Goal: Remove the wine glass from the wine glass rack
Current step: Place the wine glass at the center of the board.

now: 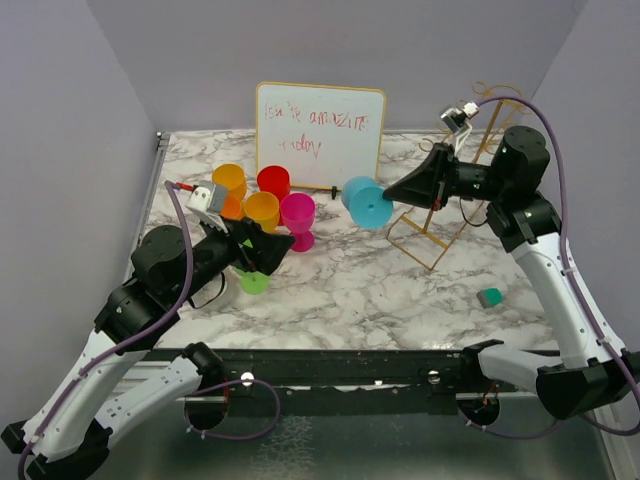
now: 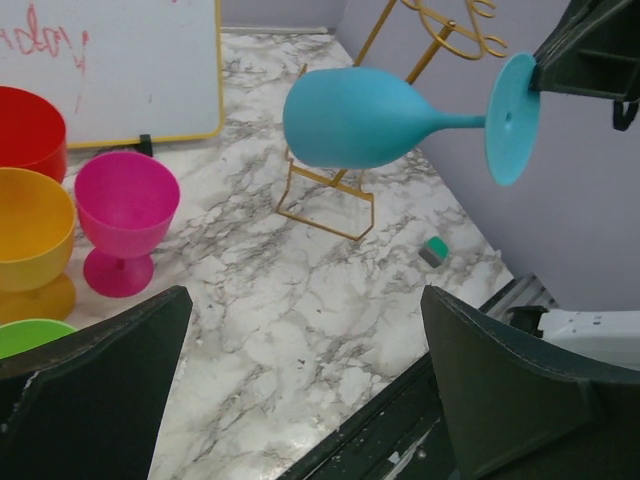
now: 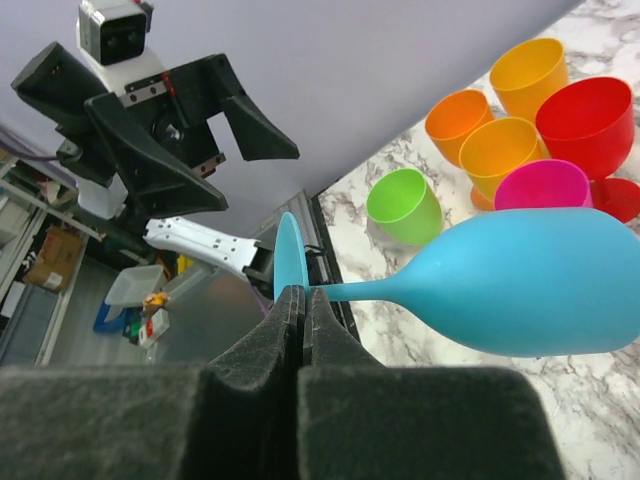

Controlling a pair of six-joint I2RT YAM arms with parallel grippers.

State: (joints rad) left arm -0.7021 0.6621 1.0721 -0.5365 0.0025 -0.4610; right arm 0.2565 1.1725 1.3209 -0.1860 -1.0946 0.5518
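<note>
The blue wine glass (image 1: 362,198) hangs sideways in the air, clear of the gold wire rack (image 1: 432,240) and to its left. My right gripper (image 1: 392,194) is shut on the glass's flat foot, with the bowl pointing to the back. In the right wrist view the fingers (image 3: 303,293) pinch the foot's rim, and the bowl (image 3: 540,280) lies to the right. The left wrist view shows the glass (image 2: 360,117) in front of the rack (image 2: 330,178). My left gripper (image 1: 262,250) is open and empty, high over the table (image 2: 305,292).
A white dry-erase board (image 1: 320,122) stands at the back. Orange (image 1: 229,180), red (image 1: 273,182), yellow (image 1: 262,208) and pink (image 1: 297,212) cups cluster left of centre. A green cup (image 1: 254,282) sits by the left gripper. A small teal block (image 1: 489,297) lies near the right.
</note>
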